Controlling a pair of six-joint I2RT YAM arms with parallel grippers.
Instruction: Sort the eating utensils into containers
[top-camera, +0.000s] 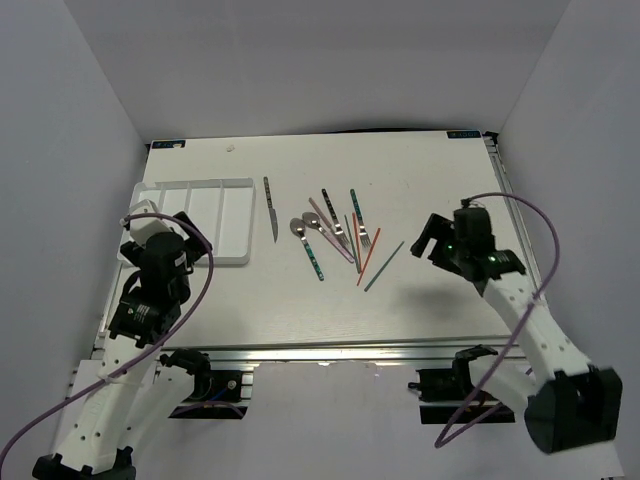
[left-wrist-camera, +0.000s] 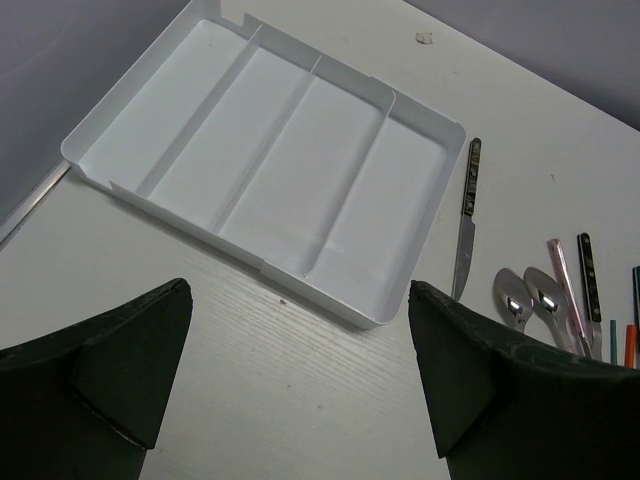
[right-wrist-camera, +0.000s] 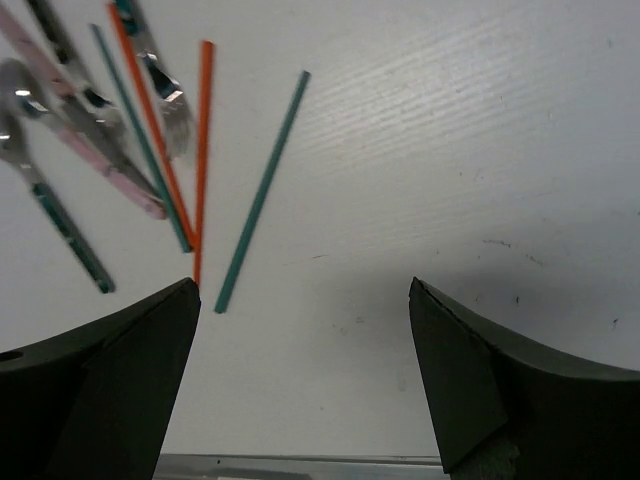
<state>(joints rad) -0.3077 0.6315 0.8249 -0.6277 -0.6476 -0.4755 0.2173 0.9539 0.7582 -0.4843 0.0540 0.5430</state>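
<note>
Top view, tray (top-camera: 225, 210): lies flat at the left of the bench (top-camera: 420, 180), near-left corner hidden under the left arm (top-camera: 150, 290).
Top view, knife (top-camera: 271, 210): lies alone just right of the tray, blade toward the arms.
Top view, cutlery cluster (top-camera: 335, 232): sprawls mid-bench, spoons, forks and chopsticks crossing one another, all outside the tray.
Top view, green chopstick (top-camera: 384, 266): slants at the cluster's right edge, nearest the right arm (top-camera: 520, 300).
Left wrist view, left pincer (left-wrist-camera: 300, 385): gapes wide, gripping nothing, above bare bench just short of the tray's near rim.
Left wrist view, tray: shows long narrow compartments side by side, with the knife just beyond the right wall.
Left wrist view, two spoons (left-wrist-camera: 512, 300): lie right of the knife's tip, bowls nearest, pink and dark handles beside them.
Right wrist view, right pincer (right-wrist-camera: 300, 375): stands wide, gripping nothing, over bare bench.
Right wrist view, green chopstick: slants ahead, near tip just beside the left finger in frame.
Right wrist view, red chopsticks (right-wrist-camera: 204, 150): meet at their near ends, against a second green stick.
Right wrist view, fork (right-wrist-camera: 165, 100): lies behind the red chopsticks.
</note>
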